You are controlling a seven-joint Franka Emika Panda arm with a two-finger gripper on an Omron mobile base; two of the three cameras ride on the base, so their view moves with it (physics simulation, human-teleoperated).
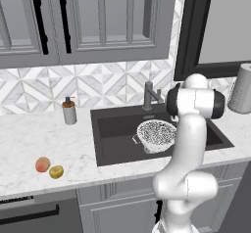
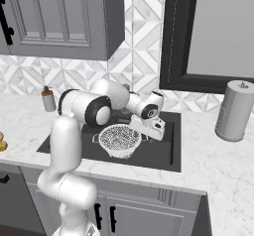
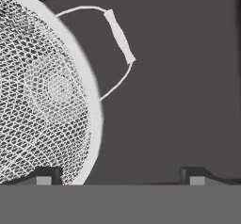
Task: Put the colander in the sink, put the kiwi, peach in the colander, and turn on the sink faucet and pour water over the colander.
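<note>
The white mesh colander (image 1: 156, 135) (image 2: 119, 140) sits upright in the dark sink (image 1: 112, 129) (image 2: 166, 153). In the hand view its rim and wire handle (image 3: 120, 42) lie to the left. My gripper (image 3: 120, 177) hangs open just over the colander's right edge, fingertips (image 3: 44, 177) wide apart and holding nothing. The peach (image 1: 42, 164) and the kiwi (image 1: 56, 172) lie side by side on the counter left of the sink, near its front edge. The sink faucet (image 1: 149, 96) stands behind the basin, with no water showing.
A soap-pump bottle (image 1: 69, 111) (image 2: 48, 99) stands at the back left of the sink. A paper towel roll (image 1: 241, 89) (image 2: 234, 110) stands on the counter to the right. Upper cabinets hang above the left counter.
</note>
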